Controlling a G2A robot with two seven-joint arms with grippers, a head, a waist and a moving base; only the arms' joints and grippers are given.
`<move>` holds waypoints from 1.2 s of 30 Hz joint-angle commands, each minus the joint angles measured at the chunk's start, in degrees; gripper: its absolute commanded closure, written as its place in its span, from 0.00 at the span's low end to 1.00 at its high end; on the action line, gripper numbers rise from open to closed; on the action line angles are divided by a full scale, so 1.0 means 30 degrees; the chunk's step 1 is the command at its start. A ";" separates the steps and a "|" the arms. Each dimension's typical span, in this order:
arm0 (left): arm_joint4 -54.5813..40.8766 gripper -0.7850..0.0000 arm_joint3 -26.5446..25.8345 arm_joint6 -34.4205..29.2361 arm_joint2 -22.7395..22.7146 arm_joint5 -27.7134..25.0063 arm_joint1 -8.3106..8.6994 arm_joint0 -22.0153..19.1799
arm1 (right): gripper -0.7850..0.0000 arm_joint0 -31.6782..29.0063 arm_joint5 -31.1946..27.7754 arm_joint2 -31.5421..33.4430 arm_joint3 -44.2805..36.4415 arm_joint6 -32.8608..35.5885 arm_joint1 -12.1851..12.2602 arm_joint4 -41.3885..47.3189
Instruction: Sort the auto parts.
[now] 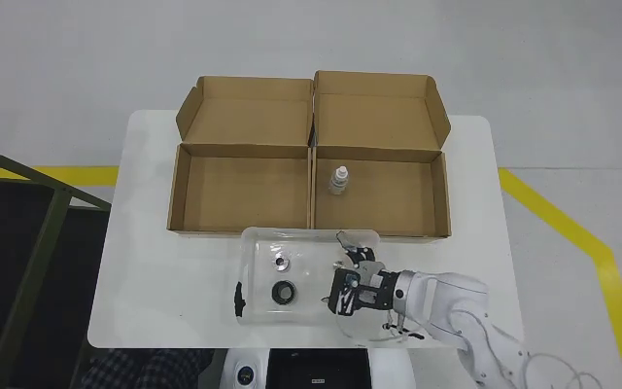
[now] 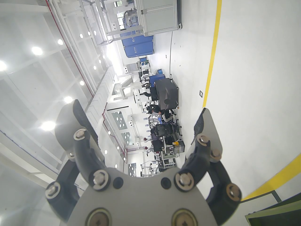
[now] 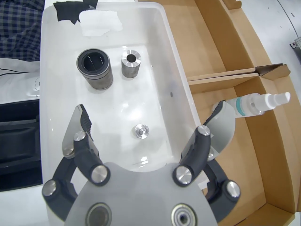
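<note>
Right gripper [image 1: 352,282] moving at 6 o'clock of the table, over the clear bin [image 1: 253,233], jaws spread wide, gripping nothing. Same for the left gripper [image 2: 140,108]: wide open, empty, aimed off at the room. Left to sort: bearing [image 1: 284,293] at 9 o'clock from the right gripper, steel bushing [image 1: 282,263] around 10, plus a small silver part [image 3: 141,131] lying between the open jaws. Easy to botch from here: dropping with one finger [image 3: 223,123] seemingly past the bin wall and clipping the rim, or pinching that low, shiny part off-centre and squirting it away. Spray bottle [image 1: 337,179] already in the box [image 1: 442,194] at 1 o'clock.
</note>
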 commanded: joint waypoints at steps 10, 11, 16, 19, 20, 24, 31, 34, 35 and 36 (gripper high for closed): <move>0.0001 0.00 0.0000 0.0000 0.0000 0.0000 0.0000 0.0000 | 0.00 0.0079 0.0325 -0.0546 0.0434 0.1133 0.0050 -0.0964; 0.0001 0.00 0.0000 0.0000 0.0000 0.0000 0.0000 0.0000 | 0.00 0.0114 0.0392 -0.0563 0.0450 0.1289 0.0050 -0.1003; 0.0001 0.00 0.0000 0.0000 0.0000 0.0000 0.0000 0.0000 | 0.04 0.0263 0.0640 -0.0720 0.0548 0.1966 0.0049 -0.1230; 0.0001 0.00 0.0000 0.0000 0.0000 0.0000 0.0000 0.0000 | 0.04 0.0375 0.0698 -0.0875 0.0730 0.2234 0.0042 -0.1363; 0.0001 0.00 0.0000 0.0000 0.0000 0.0000 0.0000 0.0000 | 0.05 0.0432 0.0717 -0.0934 0.0816 0.2358 0.0038 -0.1442; 0.0001 0.00 0.0000 0.0000 0.0000 0.0000 0.0000 0.0000 | 0.20 0.0654 0.1093 -0.1189 0.1069 0.2834 -0.0001 -0.1782; 0.0001 0.00 0.0000 0.0000 0.0000 0.0000 0.0000 0.0000 | 0.53 0.1135 0.1578 -0.1800 0.1538 0.3370 -0.0118 -0.2096; 0.0001 0.00 0.0000 0.0000 0.0000 0.0000 0.0000 0.0000 | 0.54 0.1383 0.1721 -0.2093 0.1743 0.3690 -0.0180 -0.2232; 0.0001 0.00 0.0000 0.0000 0.0000 0.0000 0.0000 0.0000 | 0.55 0.1447 0.1744 -0.2184 0.1800 0.3789 -0.0198 -0.2256; 0.0001 0.00 0.0000 0.0000 0.0000 0.0000 0.0000 0.0000 | 0.58 0.1509 0.1778 -0.2259 0.1852 0.3897 -0.0215 -0.2271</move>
